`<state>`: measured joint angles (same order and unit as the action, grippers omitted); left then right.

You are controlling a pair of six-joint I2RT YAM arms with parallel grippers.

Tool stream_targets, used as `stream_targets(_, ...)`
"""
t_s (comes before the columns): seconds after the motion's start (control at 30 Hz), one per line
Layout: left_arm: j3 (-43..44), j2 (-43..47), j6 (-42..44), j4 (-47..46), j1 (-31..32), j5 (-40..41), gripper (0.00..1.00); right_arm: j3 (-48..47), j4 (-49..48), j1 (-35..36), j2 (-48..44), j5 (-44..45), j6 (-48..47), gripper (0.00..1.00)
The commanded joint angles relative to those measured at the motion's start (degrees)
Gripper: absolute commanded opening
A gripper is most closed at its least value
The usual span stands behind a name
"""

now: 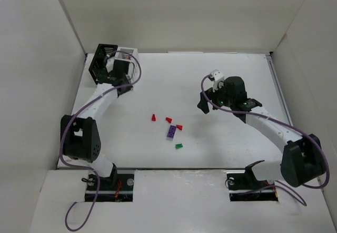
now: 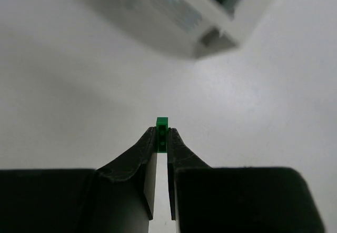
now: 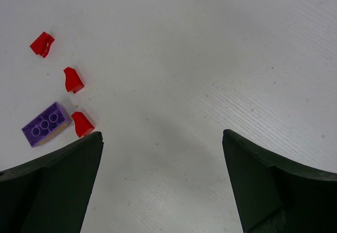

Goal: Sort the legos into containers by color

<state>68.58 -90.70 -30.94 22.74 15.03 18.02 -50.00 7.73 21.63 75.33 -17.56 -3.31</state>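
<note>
Near the white container (image 2: 205, 17), left tool (image 2: 162, 139) clamps green lego (image 2: 162, 123); right tool (image 3: 162, 141) apart near red wedges (image 3: 73, 80).

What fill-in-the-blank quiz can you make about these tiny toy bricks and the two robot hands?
1. The small plastic brick pinched in the left hand is coloured ___.
2. The right hand stands wide ___, holding nothing.
3. Near the flat purple plastic brick lie ___ small red plastic wedges.

Missing words: green; open; three.
</note>
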Motion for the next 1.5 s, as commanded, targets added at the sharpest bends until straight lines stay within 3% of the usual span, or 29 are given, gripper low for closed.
stream_targets(0.0, 8.40, 4.39, 5.18, -2.53, -5.61, -0.62, 0.01, -2.30, -1.05, -1.41, -0.45, 0.25, -1.08, 1.00)
stream_targets(0.27, 26.24, -9.22, 8.96, -2.45, -17.56, -3.96, 0.03, -7.83, -1.57, -3.08, 3.76, 0.77, -1.08, 1.00)
stream_targets(0.4, 38.87, -17.57, 10.89, 0.80, -18.80, -3.26, 0.02, -9.33, -1.57, -3.61, 5.00, 0.77, -1.08, 1.00)
stream_targets(0.53, 46.10, -23.55, 11.60, 3.01, -19.33, -3.26, 0.02, -12.14, -1.57, -4.14, 7.46, -0.01, -1.08, 1.00)
stream_targets(0.73, 46.39, -24.71, 11.60, 3.71, -20.47, -5.10, 0.02, -14.25, -1.57, -4.66, 10.01, -1.16, -0.56, 1.00)
stream_targets(1.03, 46.30, -25.84, 12.75, 3.10, -20.48, -5.10, 0.32, -14.25, -1.57, -4.66, 9.93, -1.16, -0.03, 1.00)
stream_targets(1.17, 46.30, -25.85, 13.27, 3.10, -20.48, -6.33, 0.38, -13.03, -1.57, -4.66, 8.69, -1.16, -0.03, 1.00)
stream_targets(1.37, 46.82, -25.85, 14.42, 3.10, -21.00, -6.33, 0.55, -11.09, -1.57, -4.66, 6.23, -0.54, 0.50, 1.00)
stream_targets(1.47, 46.82, -25.85, 14.94, 1.60, -21.00, -8.34, 0.55, -10.48, -1.57, -4.66, 5.01, -0.54, 1.03, 1.00)
